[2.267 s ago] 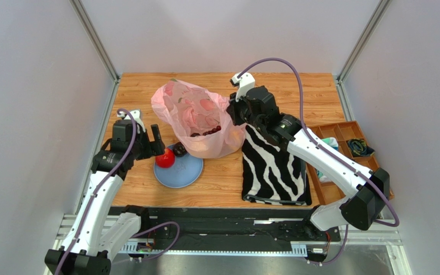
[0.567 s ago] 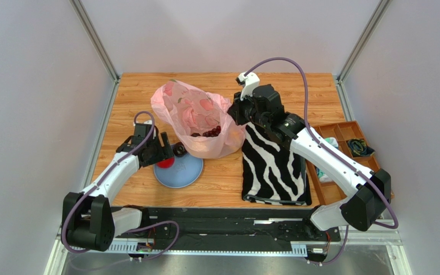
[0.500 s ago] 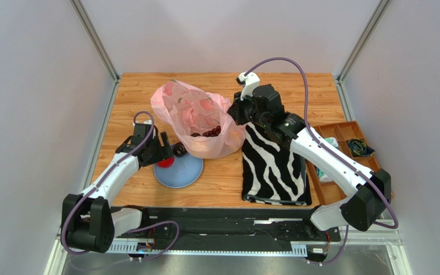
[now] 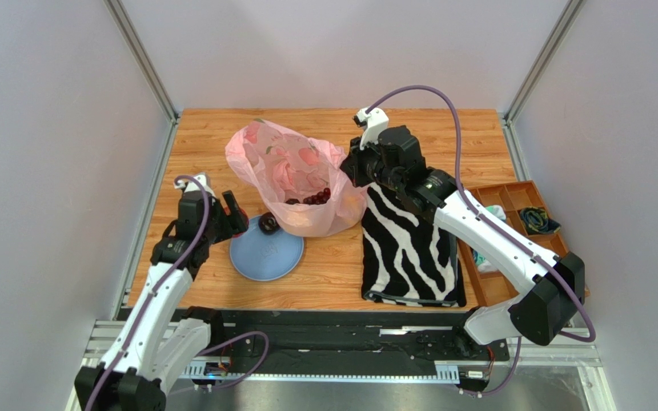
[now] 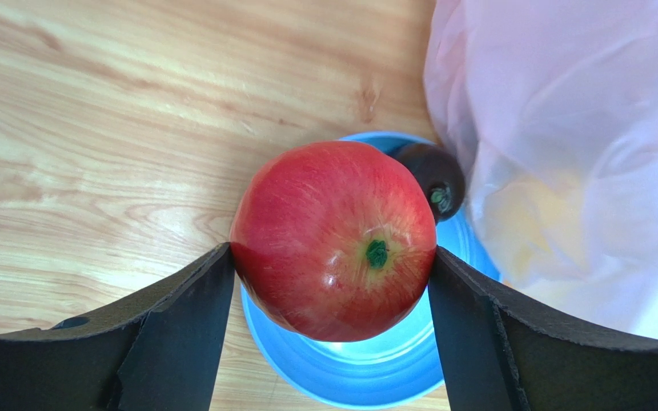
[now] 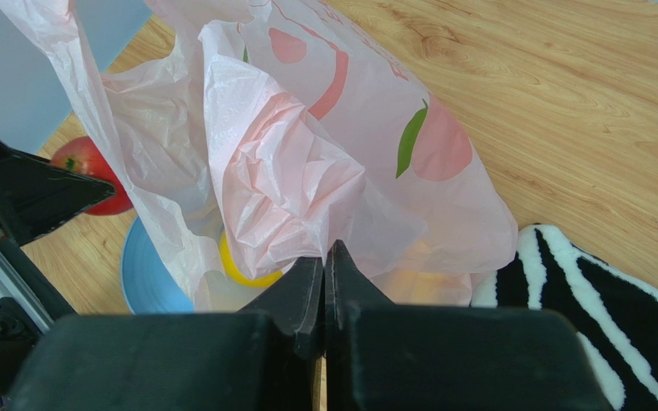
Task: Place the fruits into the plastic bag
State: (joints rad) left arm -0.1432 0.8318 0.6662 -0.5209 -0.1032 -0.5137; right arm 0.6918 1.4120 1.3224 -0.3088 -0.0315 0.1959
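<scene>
The left end effector (image 5: 331,257), clamped on the red apple (image 5: 324,214), had lifted it off the blue plate (image 4: 268,257) beside the plastic bag (image 4: 289,163), whose rim the right end effector (image 6: 324,265) kept pinched, so bagging it likely came next.

The left arm (image 4: 154,297) and the right arm (image 4: 495,244) each comprise white tubular link shells joined by black joint housings, a purple cable (image 4: 414,88) routed in loops along the links, a white wrist housing (image 4: 374,125), and matte black wedge-shaped fingers (image 5: 178,334).
</scene>
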